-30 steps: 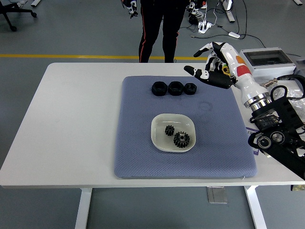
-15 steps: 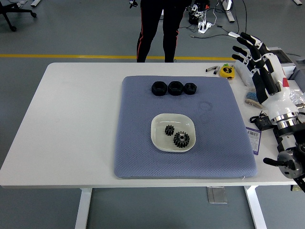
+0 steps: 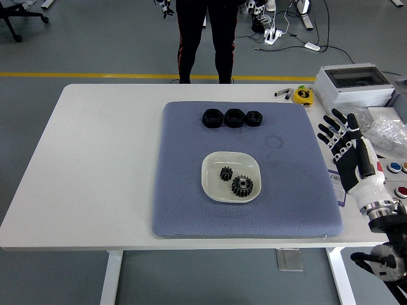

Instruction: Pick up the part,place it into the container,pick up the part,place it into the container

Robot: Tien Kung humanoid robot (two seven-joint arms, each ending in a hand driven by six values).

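A white square dish (image 3: 231, 176) sits on the blue-grey mat (image 3: 191, 190) and holds two black gears, a small one (image 3: 226, 173) and a larger one (image 3: 242, 185). Three black nut-like parts (image 3: 233, 117) stand in a row at the mat's far edge. My right hand (image 3: 346, 145) hovers off the mat's right edge, fingers spread and holding nothing. The left arm is out of the picture.
A grey box with a clear lid (image 3: 355, 84), a yellow tape measure (image 3: 304, 95), a plastic bag (image 3: 384, 130) and coloured buttons (image 3: 397, 168) crowd the table's right side. A person's legs (image 3: 203, 38) stand beyond the far edge.
My right hand has pulled back from above the mat's far right corner, moving right and toward me, and now hovers high beside the mat. The person has shifted slightly left.
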